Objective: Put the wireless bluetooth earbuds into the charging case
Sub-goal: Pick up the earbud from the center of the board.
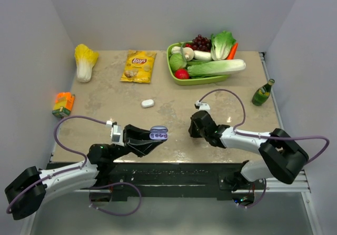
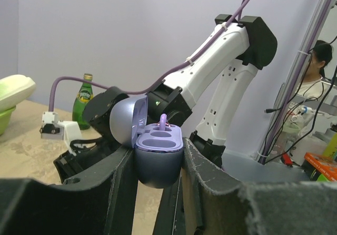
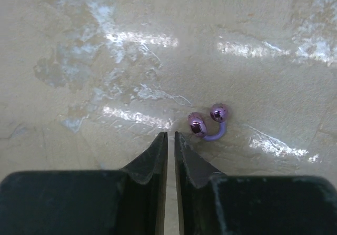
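Plainly the right gripper (image 3: 171, 139) is the nearer one. The lilac earbud (image 3: 208, 123) lies on the glossy, marbled table (image 3: 79, 45), right of centre in the right wrist view, just beyond the fingertips and to their right, with its long axis roughly across the frame. It is shiny and rounded, perhaps two buds touching. Those jaws stand nearly together, empty. The left gripper (image 2: 158, 177) clamps the smooth, rounded charging case (image 2: 159, 140), lid open, mid-frame.
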`<action>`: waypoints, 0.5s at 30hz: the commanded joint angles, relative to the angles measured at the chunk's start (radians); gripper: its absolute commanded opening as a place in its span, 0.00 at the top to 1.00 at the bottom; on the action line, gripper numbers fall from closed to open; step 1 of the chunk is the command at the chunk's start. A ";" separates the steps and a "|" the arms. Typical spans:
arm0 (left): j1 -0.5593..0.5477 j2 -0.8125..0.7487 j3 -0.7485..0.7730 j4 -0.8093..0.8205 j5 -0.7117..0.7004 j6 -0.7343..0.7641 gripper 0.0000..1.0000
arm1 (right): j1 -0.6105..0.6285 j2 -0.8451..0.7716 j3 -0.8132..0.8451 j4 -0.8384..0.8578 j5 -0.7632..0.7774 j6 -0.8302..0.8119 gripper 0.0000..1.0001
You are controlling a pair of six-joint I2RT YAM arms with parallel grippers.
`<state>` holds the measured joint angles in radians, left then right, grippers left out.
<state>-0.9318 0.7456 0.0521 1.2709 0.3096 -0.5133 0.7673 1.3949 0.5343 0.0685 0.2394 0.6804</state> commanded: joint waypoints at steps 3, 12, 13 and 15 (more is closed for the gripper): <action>-0.009 0.035 -0.123 0.229 -0.001 -0.002 1.00 | -0.002 -0.161 0.015 -0.055 -0.014 -0.126 0.71; -0.013 0.075 -0.121 0.266 0.000 -0.010 1.00 | -0.003 -0.119 0.043 -0.105 0.018 -0.179 0.59; -0.015 0.074 -0.123 0.266 0.000 -0.011 1.00 | -0.003 -0.119 0.043 -0.104 0.020 -0.180 0.58; -0.016 0.075 -0.123 0.266 0.002 -0.013 1.00 | -0.003 -0.119 0.046 -0.101 0.027 -0.182 0.59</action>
<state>-0.9390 0.8196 0.0521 1.2701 0.3103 -0.5167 0.7666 1.2781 0.5400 -0.0280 0.2405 0.5266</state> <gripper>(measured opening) 0.387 0.415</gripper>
